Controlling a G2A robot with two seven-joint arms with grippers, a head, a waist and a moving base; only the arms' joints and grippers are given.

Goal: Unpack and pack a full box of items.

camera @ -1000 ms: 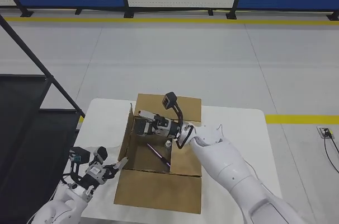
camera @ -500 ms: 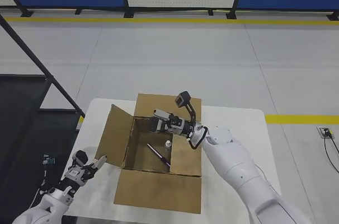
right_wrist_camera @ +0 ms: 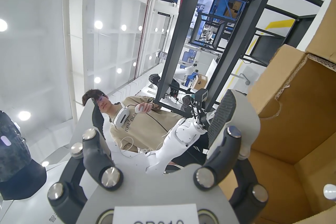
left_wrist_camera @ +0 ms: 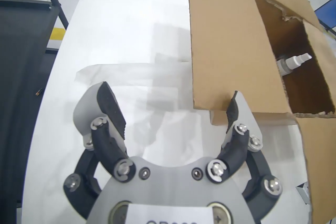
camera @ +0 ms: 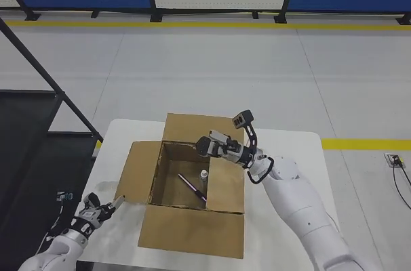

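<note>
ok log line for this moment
left gripper open, over table beside open box | right gripper open, over box | bottle, dark stick in box

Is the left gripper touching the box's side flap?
Cannot tell. In the left wrist view one finger of the left gripper overlaps the flap edge; the top view shows no plain gap.

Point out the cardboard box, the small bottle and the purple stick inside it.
cardboard box (camera: 192, 230), top view, on its near flap.
small bottle (left_wrist_camera: 295, 61), left wrist view, on its white cap.
purple stick (camera: 192, 188), top view, mid-length.
</note>
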